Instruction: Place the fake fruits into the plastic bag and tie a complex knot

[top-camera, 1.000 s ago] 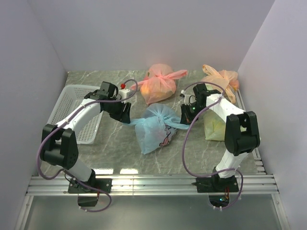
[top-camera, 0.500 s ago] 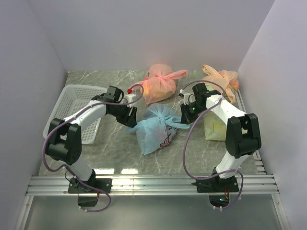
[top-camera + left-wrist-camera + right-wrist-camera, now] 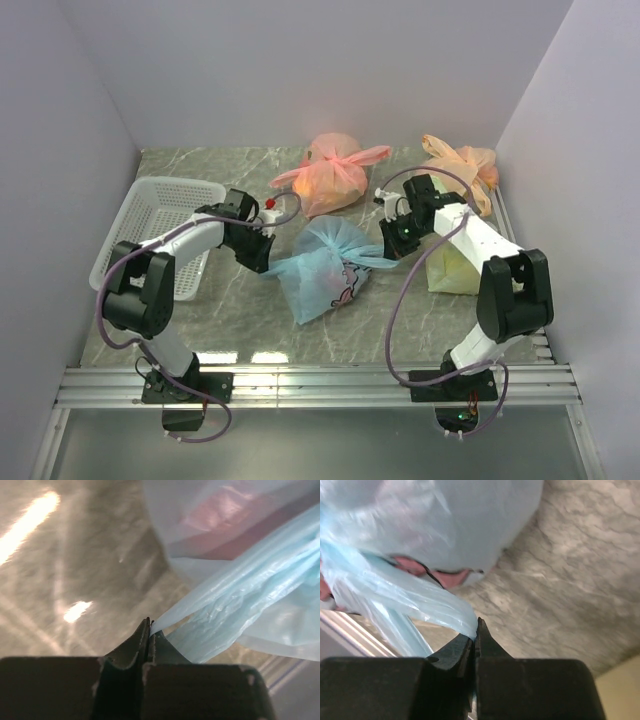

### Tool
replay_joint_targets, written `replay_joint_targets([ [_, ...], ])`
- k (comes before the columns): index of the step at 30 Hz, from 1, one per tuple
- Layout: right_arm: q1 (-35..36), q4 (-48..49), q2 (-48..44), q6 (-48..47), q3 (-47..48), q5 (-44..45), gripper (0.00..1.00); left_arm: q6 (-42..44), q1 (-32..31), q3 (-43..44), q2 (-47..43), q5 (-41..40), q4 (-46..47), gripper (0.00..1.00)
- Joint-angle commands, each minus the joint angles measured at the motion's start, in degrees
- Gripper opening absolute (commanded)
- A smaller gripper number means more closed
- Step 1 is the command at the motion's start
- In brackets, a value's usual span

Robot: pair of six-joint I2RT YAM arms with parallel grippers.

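The light blue plastic bag [image 3: 322, 275] lies in the middle of the table, its pink-and-dark print facing up. One blue handle end runs out to each side from the twisted knot [image 3: 347, 262] on top. My left gripper [image 3: 262, 262] is shut on the left handle end [image 3: 235, 595], the film pinched between its fingertips [image 3: 149, 626]. On the other side, my right gripper [image 3: 393, 250] is shut on the right handle end [image 3: 420, 602], held at its tips [image 3: 476, 631]. The fake fruits are hidden in the bag; only pink shapes [image 3: 225, 515] show through the film.
A white basket [image 3: 160, 235] stands at the left, under the left arm. Two tied pink-orange bags [image 3: 330, 180] [image 3: 460, 165] lie at the back. A yellow-green bag [image 3: 450, 265] sits under the right arm. Walls close in on three sides.
My left gripper, open a second ago, came down to the bag's left handle end and shut on it. The right gripper kept its grip and barely moved.
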Motion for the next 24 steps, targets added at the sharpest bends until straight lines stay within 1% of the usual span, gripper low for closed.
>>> replay_joint_targets([
  [1, -0.7, 0.6, -5.2, -4.8, -1.5, 12.7, 0.0, 2.3, 2.7, 1.5, -3.8, -12.8, -3.5, 0.0],
  [2, -1.2, 0.9, -5.7, -5.1, -1.8, 15.8, 0.0, 2.7, 3.5, 2.3, -4.3, -16.2, -3.9, 0.0],
  [4, -2.0, 1.4, -6.8, -6.1, -2.0, 18.2, 0.0, 3.1, 4.7, 3.1, -5.7, -19.8, -4.4, 0.0],
  [5, -2.9, 1.4, -7.2, -6.3, -2.0, 19.5, 0.0, 3.2, 5.4, 3.5, -6.1, -24.6, -4.3, 0.0],
  [6, -3.6, 1.5, -7.5, -6.6, -1.8, 21.2, 0.0, 3.5, 6.1, 3.7, -6.4, -25.2, -4.4, 0.0],
  [8, -5.9, 1.4, -7.8, -7.4, -1.1, 22.6, 0.0, 5.1, 8.6, 3.8, -7.3, -29.8, -4.1, 0.0],
  [11, -9.3, 0.7, -8.1, -9.9, -0.5, 24.8, 0.0, 9.5, 12.3, 2.7, -8.9, -31.6, -3.2, 0.0],
  [12, -11.8, 0.5, -8.2, -11.5, -0.5, 25.4, 0.0, 10.6, 13.3, 2.4, -9.2, -32.6, -3.0, 0.0],
  [14, -14.4, 0.3, -8.4, -13.2, -0.2, 26.0, 0.0, 13.0, 16.1, 2.5, -9.3, -32.4, -3.3, 0.0],
  [15, -16.8, -0.1, -8.3, -14.5, -0.1, 26.1, 0.0, 13.4, 16.9, 2.6, -9.3, -32.4, -3.2, 0.0],
  [18, -19.8, 0.6, -7.9, -16.2, -0.5, 26.4, 0.0, 14.5, 18.3, 2.0, -8.8, -32.8, -2.1, 0.0],
  [20, -20.2, 1.7, -7.5, -16.3, -1.3, 26.4, 0.0, 14.3, 18.4, 1.8, -8.1, -32.6, -1.5, 0.0],
  [21, -20.2, 0.4, -7.0, -16.1, -0.6, 24.6, 0.0, 13.9, 18.4, 2.9, -7.7, -31.3, -2.0, 0.0],
  [22, -19.5, -0.3, -6.8, -14.9, 0.5, 22.9, 0.0, 12.8, 18.4, 6.9, -7.0, -26.6, -4.6, 0.0],
  [24, -17.9, -4.6, -6.7, -13.1, 6.3, 16.0, 0.0, 11.2, 17.6, 11.7, -7.1, -21.6, -7.1, 0.0],
])
